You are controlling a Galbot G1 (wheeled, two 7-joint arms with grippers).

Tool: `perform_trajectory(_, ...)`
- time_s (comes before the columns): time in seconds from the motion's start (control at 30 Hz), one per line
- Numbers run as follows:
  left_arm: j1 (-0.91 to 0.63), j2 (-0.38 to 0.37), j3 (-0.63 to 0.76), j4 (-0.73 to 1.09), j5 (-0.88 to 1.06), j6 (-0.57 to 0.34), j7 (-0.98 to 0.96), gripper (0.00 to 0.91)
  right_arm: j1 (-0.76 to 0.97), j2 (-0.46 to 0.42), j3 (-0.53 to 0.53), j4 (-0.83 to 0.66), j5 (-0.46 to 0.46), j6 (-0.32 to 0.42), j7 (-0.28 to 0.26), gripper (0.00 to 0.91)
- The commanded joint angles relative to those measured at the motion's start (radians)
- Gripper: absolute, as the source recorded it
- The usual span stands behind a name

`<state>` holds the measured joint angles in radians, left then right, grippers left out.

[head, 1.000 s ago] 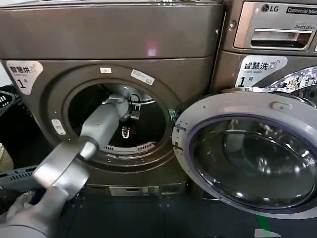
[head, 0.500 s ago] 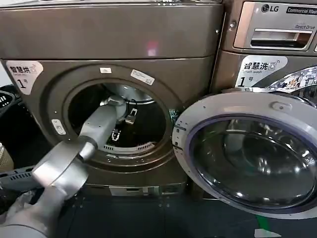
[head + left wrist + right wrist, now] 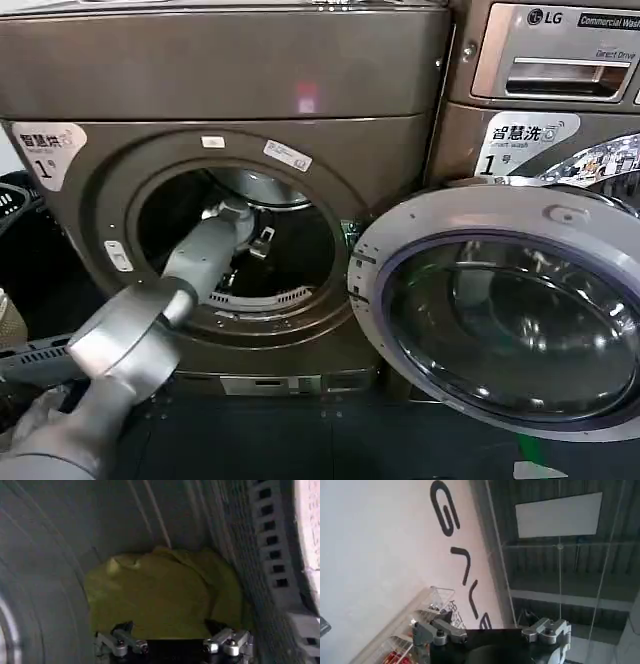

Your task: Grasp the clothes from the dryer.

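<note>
1. Reaching into the dryer [image 3: 230, 90] is the step you are in: your left arm passes through the round mouth and its left hand [image 3: 248, 250] sits inside the steel drum, aimed toward the drum floor.
2. Look for the clothes [image 3: 165, 595] in the left wrist view: a yellow-green heap lying on the curved drum wall, inside the dryer, directly ahead of the hand and near the slotted front lip.
3. Note the left hand [image 3: 172, 635] is spread wide. Its two fingertips [image 3: 122, 629] stand apart at the near edge of the garment, one to each side, with nothing between them. Whether they already brush the fabric cannot be told; they look just short of it or barely at its hem.
4. Judge the grasp as not yet made. The next move calls for a short advance until the fabric sits between the fingers, then a close on a raised fold rather than on flat cloth lying against steel.
5. Mind the drum wall: soft fabric can slide away under a glancing finger, so pinch a bunched part.
6. Leave the right hand [image 3: 492, 632] where it is, spread open and holding nothing, pointing up toward a wall and ceiling, well away from the dryer.
</note>
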<state>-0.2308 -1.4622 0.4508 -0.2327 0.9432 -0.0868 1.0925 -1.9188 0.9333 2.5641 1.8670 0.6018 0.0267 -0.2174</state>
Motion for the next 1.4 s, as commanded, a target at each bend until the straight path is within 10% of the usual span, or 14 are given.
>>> perform_trajectory(0.03, 0.014, -0.001, 0.009, 0.015, -0.003, 0.004, 0.001, 0.907, 0.004, -0.001, -0.007, 0.0, -0.003, 0.003, -0.001, 0.907)
perform_trajectory(0.67, 0.052, 0.006, 0.006, 0.026, -0.01, 0.008, -0.01, 0.887, -0.006, 0.005, 0.0, -0.004, -0.003, 0.017, -0.001, 0.907)
perform_trajectory(0.9, 0.054, 0.007, 0.006, 0.027, -0.01, 0.007, -0.006, 0.137, -0.001, 0.006, -0.003, -0.005, -0.006, 0.019, -0.001, 0.907)
perform_trajectory(1.4, 0.054, 0.005, 0.006, 0.028, -0.016, 0.005, -0.004, 0.0, 0.003, 0.007, -0.006, -0.013, -0.011, 0.025, -0.002, 0.907)
